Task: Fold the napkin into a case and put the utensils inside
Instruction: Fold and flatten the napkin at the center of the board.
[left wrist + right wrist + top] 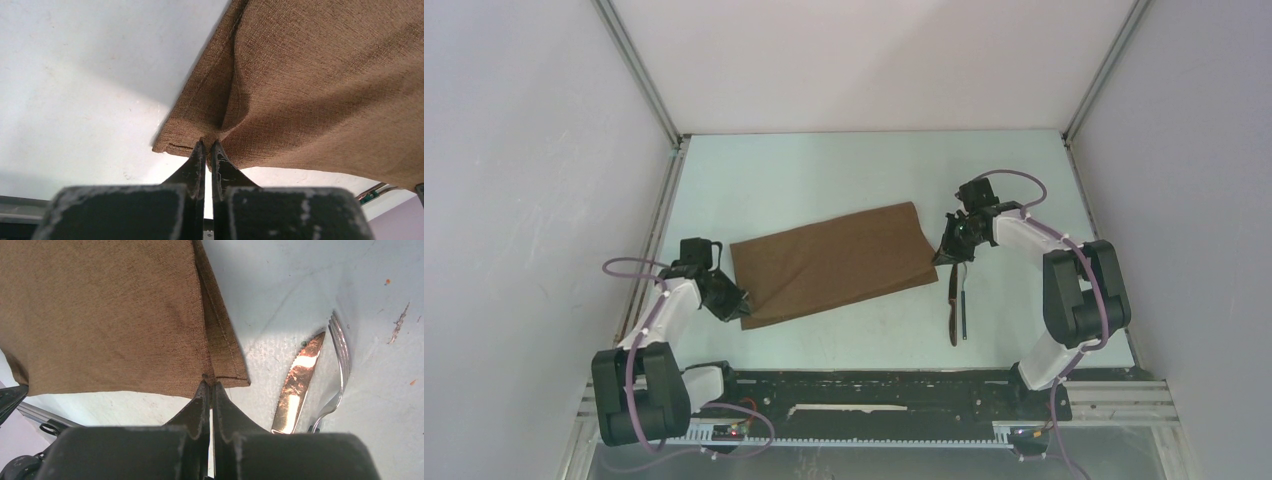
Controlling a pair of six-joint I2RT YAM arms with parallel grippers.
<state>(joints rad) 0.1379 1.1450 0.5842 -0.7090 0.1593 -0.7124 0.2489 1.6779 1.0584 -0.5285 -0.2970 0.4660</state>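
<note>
- Tool, far left: left gripper [743, 299], fingers [197, 165] clenched on the near-left corner of the napkin [834, 262]. That corner's lower layer lies flat on the table [844, 170].
- Cloth, centre: napkin, plain brown, lies slanted across the middle of the table between the two grippers. Its right end sits farther from the arm bases than its left. A stitched hem runs along the right edge.
- Tool, right of centre: right gripper [945, 257], jaws pinched tight on the near-right corner of the napkin. The cloth edge is lifted there.
- Cutlery, first: knife [951, 318], brown handle, serrated silvery blade. It lies flat on the table just right of that corner, clear of the cloth.
- Cutlery, second: fork [963, 310], thin and dark-handled, close beside the knife on its right.
</note>
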